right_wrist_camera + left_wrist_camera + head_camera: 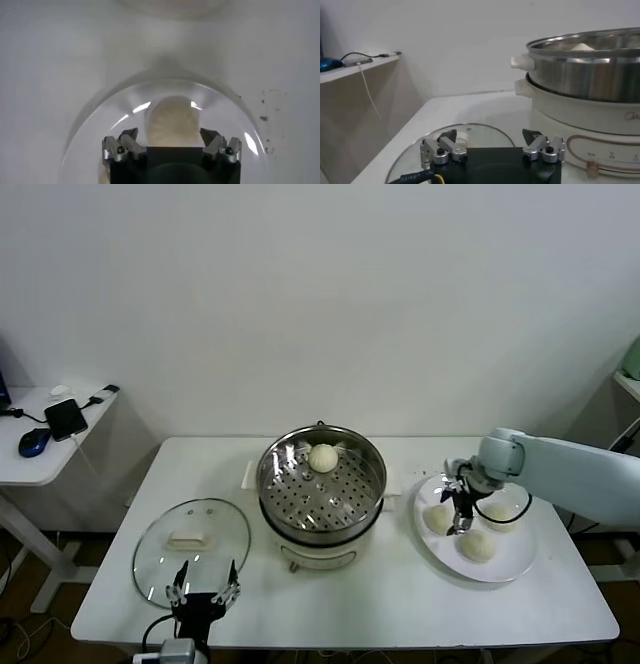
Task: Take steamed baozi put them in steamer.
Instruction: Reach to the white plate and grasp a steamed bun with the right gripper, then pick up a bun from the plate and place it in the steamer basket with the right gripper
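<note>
Right claw (459, 506): over the white plate at about 3 o'clock from the steamer, fingers spread wide and pointing down, gripping nothing. In the right wrist view the right claw (170, 142) brackets one bun (172, 121) with a gap on each side.
Left claw (203, 589): parked at the desk's near edge, about 7 o'clock from the steamer, jaws wide and empty, just beside the glass lid.
Steamed baozi (479, 546): three on the plate, one at the plate's 9 o'clock just beside the right claw, one at 6 o'clock, one at 1 o'clock partly behind the arm.
Bun in the pot (322, 457): one more sits on the perforated tray, at the tray's 12 o'clock near the back rim.
Steamer (322, 494): mid-desk, uncovered, steel pot on a white base; its rim and white handle show at the right of the left wrist view (585, 70).
Plate (510, 569): flat on the desk, near the steamer but apart from it.
Glass lid (191, 549): lying flat at 8 o'clock from the steamer, white handle up.
Desk (400, 604): white, carrying all of it.
</note>
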Robot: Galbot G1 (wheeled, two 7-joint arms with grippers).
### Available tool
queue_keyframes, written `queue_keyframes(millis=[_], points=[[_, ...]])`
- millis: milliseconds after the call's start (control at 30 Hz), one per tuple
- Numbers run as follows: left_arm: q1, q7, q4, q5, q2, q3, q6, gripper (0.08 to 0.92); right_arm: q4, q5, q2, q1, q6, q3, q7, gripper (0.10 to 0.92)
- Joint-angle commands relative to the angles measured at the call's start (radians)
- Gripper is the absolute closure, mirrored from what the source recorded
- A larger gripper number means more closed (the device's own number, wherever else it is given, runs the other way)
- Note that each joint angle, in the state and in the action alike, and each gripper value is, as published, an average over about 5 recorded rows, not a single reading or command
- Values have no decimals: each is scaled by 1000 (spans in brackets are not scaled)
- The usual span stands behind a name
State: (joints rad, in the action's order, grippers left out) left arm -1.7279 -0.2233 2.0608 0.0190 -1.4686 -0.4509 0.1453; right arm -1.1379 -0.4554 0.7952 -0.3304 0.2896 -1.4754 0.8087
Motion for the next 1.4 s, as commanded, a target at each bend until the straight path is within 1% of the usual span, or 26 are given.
queue_keyframes(millis=[33, 267, 433, 600, 733, 900, 1067, 1167, 1267, 1333, 1400], points=[[-1, -1, 1, 1, -1, 1, -2, 177, 39, 47, 21, 84, 19, 77, -25, 205], [-1, -2, 3, 5, -4, 7, -2, 177, 41, 39, 20, 102, 10, 128, -23, 267], [-5, -1, 8, 9, -5, 9, -3, 177, 13, 37, 4, 58, -6, 110, 18, 295], [-11, 1, 23, 13, -10, 12, 1, 177, -34, -8, -26, -122, -31, -6, 80, 307], [-12, 2, 30, 17, -13, 16, 5, 177, -57, -105, -9, -341, -59, -148, 126, 313], [-8, 5, 31, 19, -13, 22, 11, 177, -99, -301, 107, -649, -72, -335, 174, 318], [1, 9, 37, 18, -8, 24, 25, 177, -174, -529, 273, -842, -21, -356, 156, 321], [8, 10, 40, 15, -7, 25, 32, 177, -246, -633, 372, -859, 37, -318, 82, 321], [13, 10, 44, 10, -7, 25, 36, 177, -312, -717, 454, -807, 112, -265, -17, 321], [14, 10, 46, 6, -7, 24, 36, 177, -333, -752, 504, -746, 157, -238, -75, 321], [15, 10, 48, 2, -6, 23, 37, 177, -323, -757, 551, -683, 187, -226, -114, 321]])
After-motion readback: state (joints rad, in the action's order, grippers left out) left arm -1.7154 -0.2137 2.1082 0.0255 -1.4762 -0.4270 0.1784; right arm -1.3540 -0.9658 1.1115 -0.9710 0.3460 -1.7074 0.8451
